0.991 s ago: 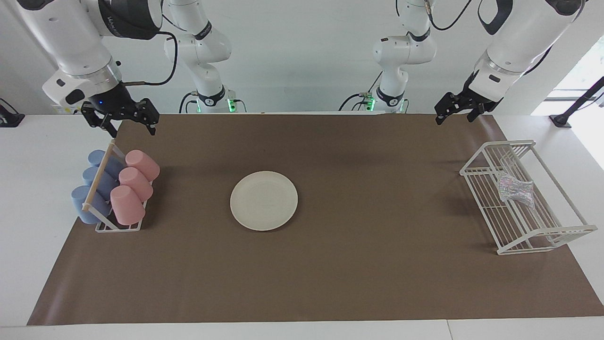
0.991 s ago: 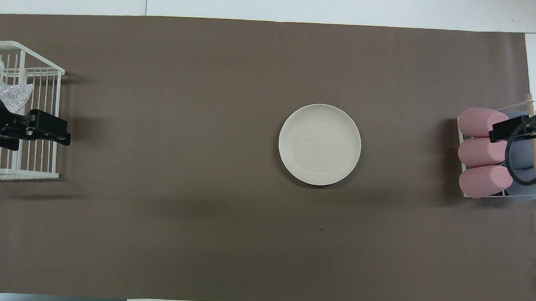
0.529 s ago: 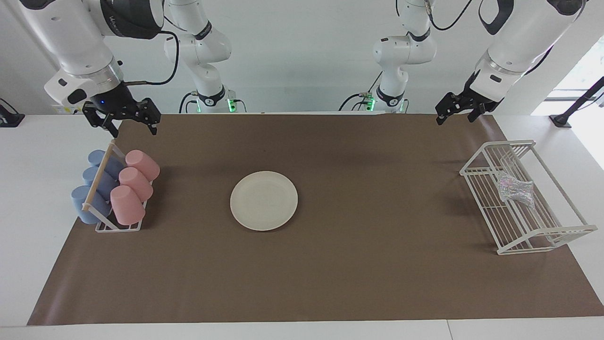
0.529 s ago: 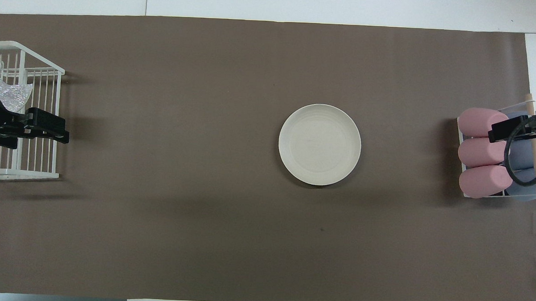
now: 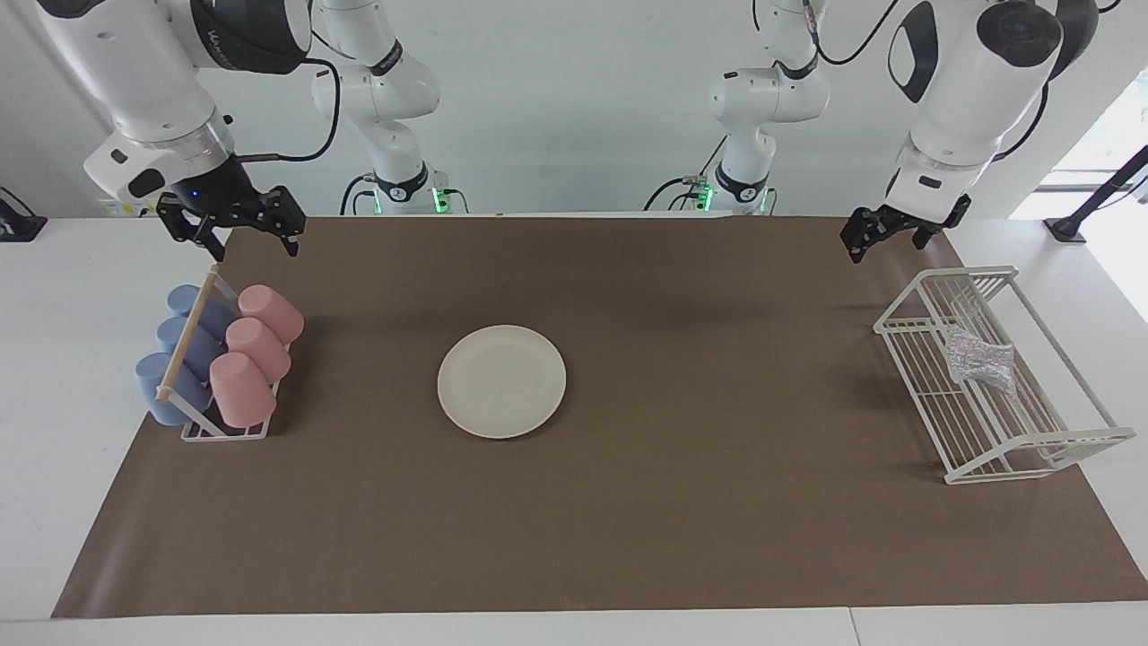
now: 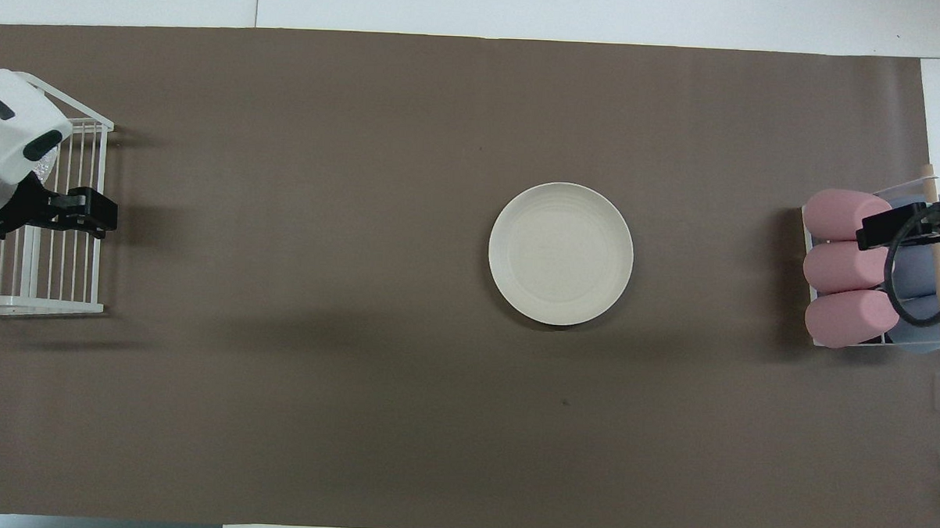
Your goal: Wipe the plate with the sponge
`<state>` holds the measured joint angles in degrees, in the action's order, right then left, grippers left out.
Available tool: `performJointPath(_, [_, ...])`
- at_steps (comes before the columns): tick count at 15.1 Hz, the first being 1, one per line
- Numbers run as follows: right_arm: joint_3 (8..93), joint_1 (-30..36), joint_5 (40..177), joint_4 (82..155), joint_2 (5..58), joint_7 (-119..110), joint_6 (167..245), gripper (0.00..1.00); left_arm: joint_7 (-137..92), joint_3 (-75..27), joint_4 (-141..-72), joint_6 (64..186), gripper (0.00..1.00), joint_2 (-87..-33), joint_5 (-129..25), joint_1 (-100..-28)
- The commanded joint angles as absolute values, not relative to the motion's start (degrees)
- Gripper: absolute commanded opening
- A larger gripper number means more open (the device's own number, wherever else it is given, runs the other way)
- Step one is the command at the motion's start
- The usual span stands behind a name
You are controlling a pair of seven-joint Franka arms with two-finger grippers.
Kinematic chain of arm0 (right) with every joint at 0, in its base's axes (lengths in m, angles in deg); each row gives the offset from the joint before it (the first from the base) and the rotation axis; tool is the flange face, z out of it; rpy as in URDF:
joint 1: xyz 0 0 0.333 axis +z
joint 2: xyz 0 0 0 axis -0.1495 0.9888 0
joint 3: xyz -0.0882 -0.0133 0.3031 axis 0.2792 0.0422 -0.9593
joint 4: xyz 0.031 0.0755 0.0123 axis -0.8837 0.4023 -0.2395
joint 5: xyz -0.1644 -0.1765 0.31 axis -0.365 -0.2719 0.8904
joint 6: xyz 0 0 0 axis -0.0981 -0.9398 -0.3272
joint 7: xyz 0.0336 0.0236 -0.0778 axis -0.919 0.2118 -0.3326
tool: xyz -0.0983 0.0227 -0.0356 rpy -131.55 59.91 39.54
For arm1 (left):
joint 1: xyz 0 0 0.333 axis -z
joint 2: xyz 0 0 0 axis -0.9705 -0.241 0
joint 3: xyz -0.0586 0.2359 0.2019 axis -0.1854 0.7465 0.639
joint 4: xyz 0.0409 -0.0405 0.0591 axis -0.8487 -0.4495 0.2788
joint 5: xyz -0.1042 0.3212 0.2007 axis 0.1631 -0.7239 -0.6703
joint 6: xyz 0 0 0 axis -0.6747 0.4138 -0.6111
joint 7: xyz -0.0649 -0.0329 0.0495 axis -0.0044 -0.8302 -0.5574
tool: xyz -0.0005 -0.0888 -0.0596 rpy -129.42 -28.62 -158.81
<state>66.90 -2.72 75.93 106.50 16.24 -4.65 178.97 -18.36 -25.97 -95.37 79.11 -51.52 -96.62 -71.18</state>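
Lying flat on the brown mat (image 5: 682, 502) that covers the surface, the plate (image 5: 501, 381) sits near its middle, touched by nothing. The sponge (image 5: 980, 362) rests inside the white wire basket (image 5: 1040, 446) at the left arm's end. The left pincer (image 5: 888, 235) hangs in the air over the mat's edge, close to the basket, fingers apart and empty. The right pincer (image 5: 240, 231) hangs over the rack (image 5: 215, 429) of pink cups (image 5: 242, 389) and blue cups (image 5: 160, 388), fingers apart, holding nothing.
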Motion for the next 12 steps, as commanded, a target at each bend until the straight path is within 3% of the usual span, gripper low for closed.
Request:
performJointPath(1, [66.79,-2.71,75.77,106.66,15.61,-3.97,178.69,1.00,-19.41,-25.56,-95.18,82.94,1.00,-57.91,-109.19,-68.41])
performJointPath(3, [66.79,-2.80,75.77,106.74,15.61,-3.36,178.78,1.00,-19.41,-25.56,-95.44,86.10,1.00,-60.73,-116.42,-68.67])
performJointPath(6, [66.71,-2.71,75.86,106.74,15.52,4.09,178.34,1.00,-19.41,-25.47,-101.41,93.31,1.00,-61.26,-126.52,-70.86])
performJointPath(12, [66.71,-0.87,78.93,106.74,15.43,22.71,178.08,1.00,-19.50,-25.39,-100.63,96.49,1.00,-65.84,-136.84,-72.54])
